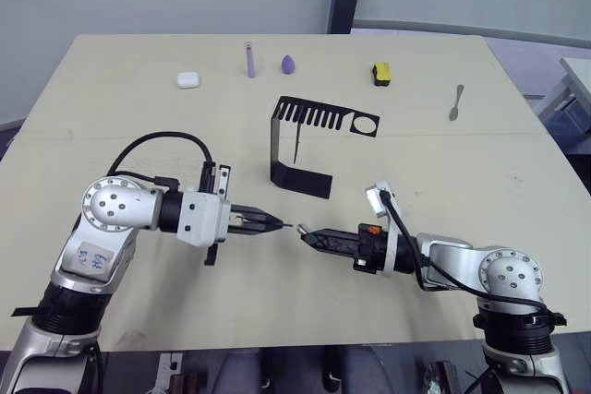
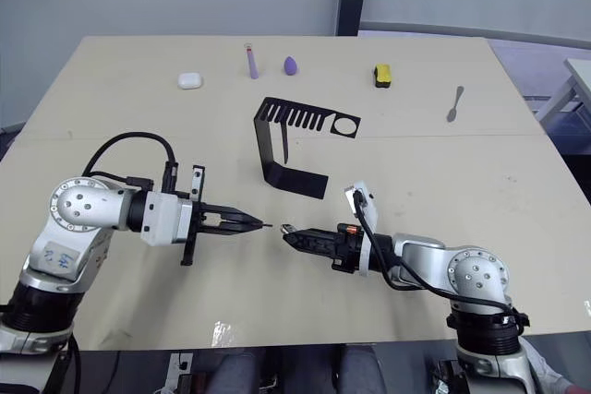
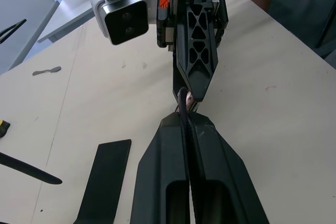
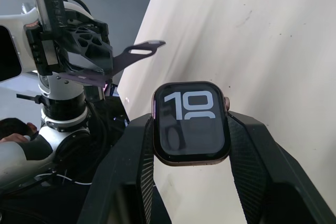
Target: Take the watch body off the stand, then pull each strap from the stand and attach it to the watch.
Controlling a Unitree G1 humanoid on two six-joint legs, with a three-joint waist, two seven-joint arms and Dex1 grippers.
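The black stand (image 1: 305, 149) rises mid-table, and one thin dark strap (image 1: 298, 141) hangs under its comb arm. In front of it my two grippers meet tip to tip. My left gripper (image 1: 273, 223) is shut on the other strap (image 4: 134, 53), a dark purple band that juts from its fingers toward the right gripper. My right gripper (image 1: 307, 235) is shut on the watch body (image 4: 191, 123), whose dark screen carries white numerals. Strap tip and watch body sit a small gap apart.
Along the table's far side lie a white earbud case (image 1: 188, 80), a purple tube (image 1: 249, 60), a purple egg shape (image 1: 289, 64), a yellow-and-black block (image 1: 380, 73) and a spoon (image 1: 456, 101). The table's front edge runs just below both arms.
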